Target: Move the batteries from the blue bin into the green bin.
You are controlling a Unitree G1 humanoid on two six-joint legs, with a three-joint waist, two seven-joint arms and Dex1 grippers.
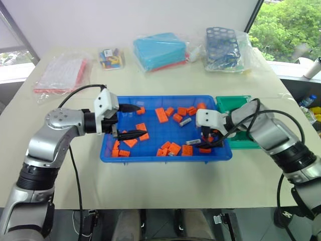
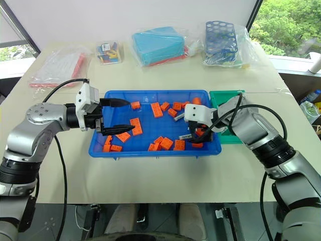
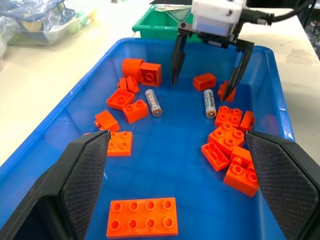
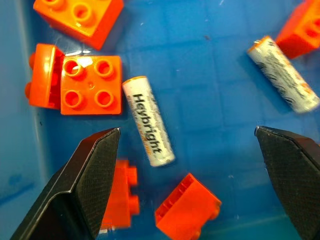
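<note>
The blue bin (image 1: 165, 158) sits at the table's middle, strewn with orange bricks (image 1: 161, 115). Two batteries lie in its right half: one (image 3: 153, 102) toward the middle, the other (image 3: 209, 103) closer to the right wall. My right gripper (image 3: 202, 89) hangs open just above them, pointing down; in its wrist view the nearer battery (image 4: 148, 120) lies between its spread fingers, untouched, and the other battery (image 4: 283, 81) is off to one side. Over the bin's left half my left gripper (image 1: 138, 120) stands open and holds nothing. The green bin (image 1: 233, 105) stands against the blue bin's right side.
Along the table's far side lie a teal box in plastic (image 1: 159, 50), a bagged blue rack with holes (image 1: 224, 47), a small bag of coloured pieces (image 1: 111, 58) and a red-and-white packet (image 1: 62, 73). Bare tabletop runs in front of the blue bin.
</note>
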